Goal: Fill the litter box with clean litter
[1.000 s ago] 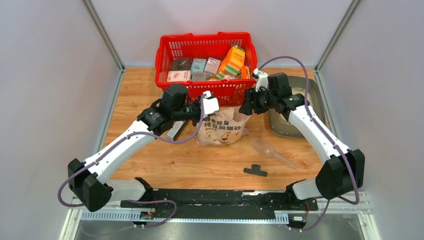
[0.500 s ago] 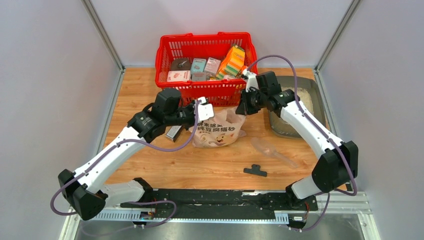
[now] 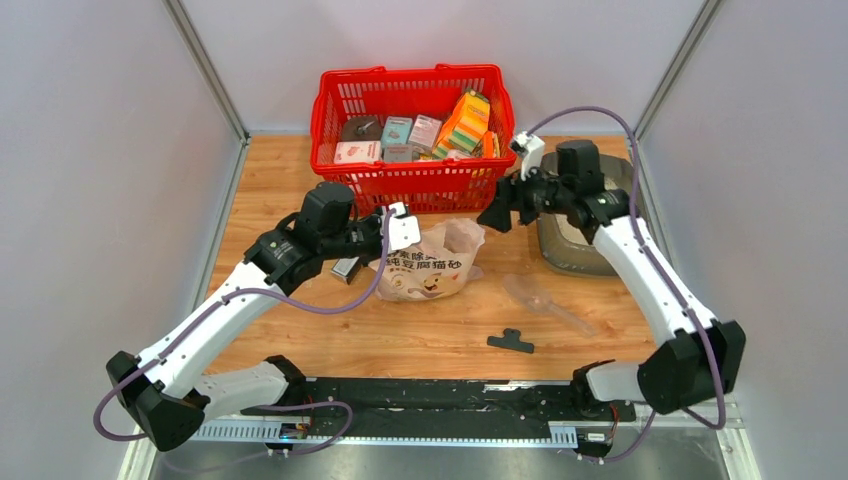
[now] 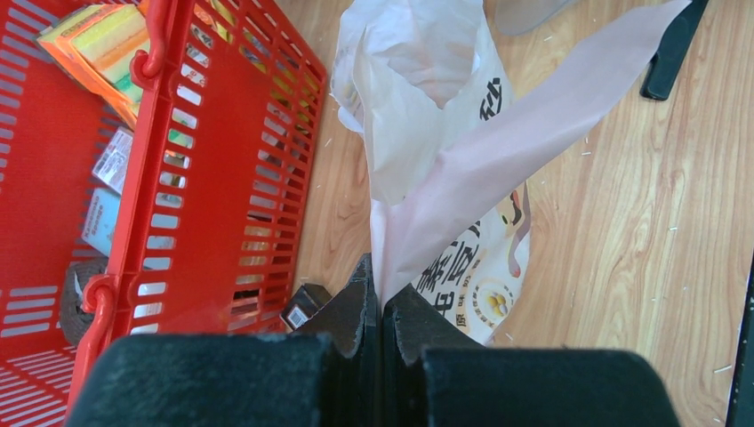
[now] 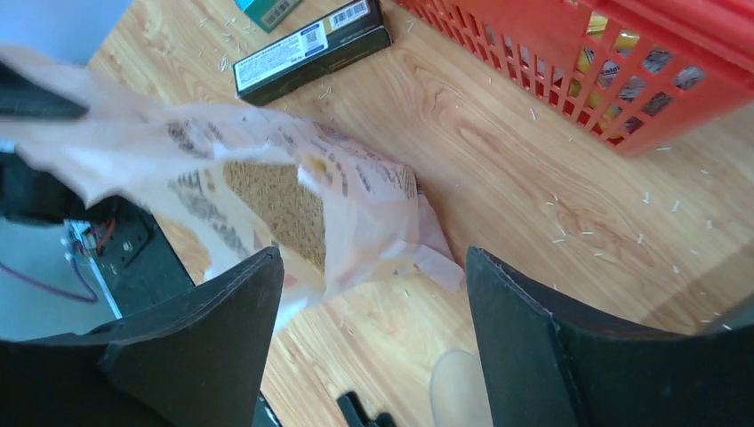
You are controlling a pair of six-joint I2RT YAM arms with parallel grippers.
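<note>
The white right arm (image 3: 640, 262) hides half the shallow grey plastic litter box (image 3: 562, 255). The pinkish printed bag (image 5: 204, 160) is blurred at upper left.

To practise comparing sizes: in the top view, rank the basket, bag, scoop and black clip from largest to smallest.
1. Basket
2. Bag
3. Scoop
4. Black clip
All four lie at a similar distance from the camera, so the order is clear.

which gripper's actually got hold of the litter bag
The left gripper: its jaws are shut on a pinched edge of the bag. The right gripper has its jaws wide open near the bag and grips nothing.
</note>
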